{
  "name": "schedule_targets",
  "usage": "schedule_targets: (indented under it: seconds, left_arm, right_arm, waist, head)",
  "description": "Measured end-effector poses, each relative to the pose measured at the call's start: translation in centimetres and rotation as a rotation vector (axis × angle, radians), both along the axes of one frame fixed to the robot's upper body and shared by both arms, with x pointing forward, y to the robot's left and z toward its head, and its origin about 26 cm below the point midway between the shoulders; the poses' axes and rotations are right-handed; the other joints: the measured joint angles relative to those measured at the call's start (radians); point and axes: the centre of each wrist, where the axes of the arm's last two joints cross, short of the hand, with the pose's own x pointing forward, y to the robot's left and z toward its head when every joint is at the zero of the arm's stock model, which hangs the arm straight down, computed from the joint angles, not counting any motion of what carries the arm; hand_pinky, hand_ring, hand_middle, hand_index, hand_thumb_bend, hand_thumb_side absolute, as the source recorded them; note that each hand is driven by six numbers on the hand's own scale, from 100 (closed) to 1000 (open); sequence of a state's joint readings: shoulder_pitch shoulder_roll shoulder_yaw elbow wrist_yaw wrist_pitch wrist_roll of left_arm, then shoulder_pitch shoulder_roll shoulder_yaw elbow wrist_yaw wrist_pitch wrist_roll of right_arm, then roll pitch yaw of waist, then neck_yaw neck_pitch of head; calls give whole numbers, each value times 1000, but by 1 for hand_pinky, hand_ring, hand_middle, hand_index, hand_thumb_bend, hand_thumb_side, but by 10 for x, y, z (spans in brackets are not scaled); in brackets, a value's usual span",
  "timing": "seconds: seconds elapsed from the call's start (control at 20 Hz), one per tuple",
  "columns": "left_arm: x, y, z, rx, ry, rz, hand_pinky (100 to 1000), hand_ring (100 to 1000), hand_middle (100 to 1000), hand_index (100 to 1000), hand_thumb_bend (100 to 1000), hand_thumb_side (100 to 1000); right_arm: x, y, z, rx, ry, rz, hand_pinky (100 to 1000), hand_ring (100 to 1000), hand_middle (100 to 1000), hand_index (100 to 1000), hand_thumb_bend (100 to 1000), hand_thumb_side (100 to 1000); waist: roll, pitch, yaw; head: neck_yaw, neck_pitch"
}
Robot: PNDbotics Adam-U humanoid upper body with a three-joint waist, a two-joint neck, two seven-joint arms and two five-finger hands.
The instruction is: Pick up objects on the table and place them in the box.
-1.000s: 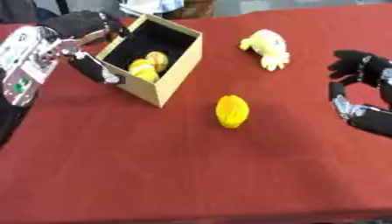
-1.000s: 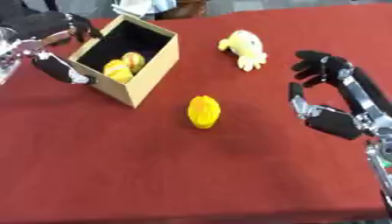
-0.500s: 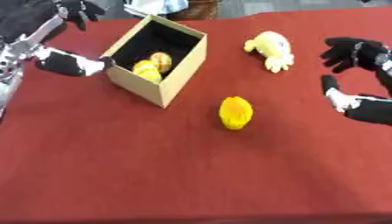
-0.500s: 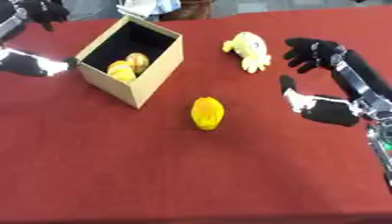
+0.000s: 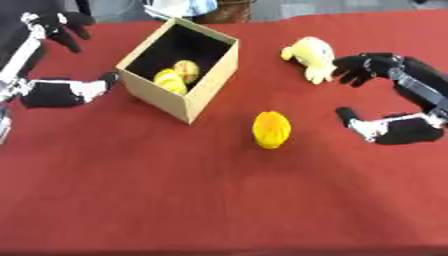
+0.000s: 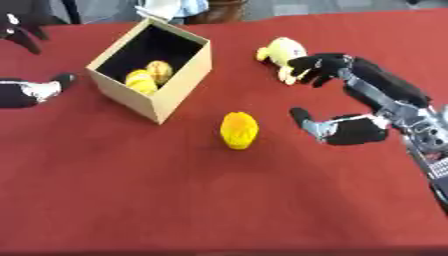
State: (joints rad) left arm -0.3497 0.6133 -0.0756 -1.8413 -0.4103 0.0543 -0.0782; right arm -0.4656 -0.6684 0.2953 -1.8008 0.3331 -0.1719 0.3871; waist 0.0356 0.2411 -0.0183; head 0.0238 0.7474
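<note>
An open cardboard box [image 5: 206, 85] stands on the red table, holding two yellow round objects [image 5: 175, 77]. In front of the box lies a yellow-orange ridged object [image 5: 271, 129]. A pale yellow plush toy [image 5: 311, 54] lies at the back right. My right hand [image 6: 363, 102] is open, fingers spread just right of the plush toy, thumb low toward the orange object. Left of the box, my left hand [image 5: 54, 65] is open and holds nothing.
The red tablecloth [image 5: 219, 200] covers the whole table, with wide room in the near half. Beyond the far edge sit a white-and-blue item [image 5: 179, 7] and a brown object [image 5: 232, 10].
My right hand has moved left, toward the plush toy and the orange object. My left hand has drawn back from the box to the left.
</note>
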Motion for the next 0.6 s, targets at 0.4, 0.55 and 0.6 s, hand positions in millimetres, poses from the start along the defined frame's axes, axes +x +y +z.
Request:
schedule_targets:
  seconds: [0.4, 0.55, 0.6]
  left_arm:
    - [-9, 3, -17, -152, 53, -22, 674, 554, 601, 821, 499, 349]
    - [-11, 3, -20, -183, 61, -23, 668, 547, 592, 818, 491, 349]
    - [-12, 4, -23, -198, 66, -22, 668, 547, 592, 818, 491, 349]
  right_arm:
    - [10, 12, 4, -145, 1, 77, 717, 762, 815, 939, 339, 386]
    - [14, 14, 4, -170, -3, 85, 718, 760, 817, 940, 360, 378]
    - [16, 16, 6, -180, -9, 91, 718, 760, 817, 940, 360, 378]
  waist:
    - [-4, 0, 13]
    - [-4, 0, 20]
    - [-5, 0, 24]
  head:
    - [-11, 0]
    - [-16, 0]
    - [-17, 0]
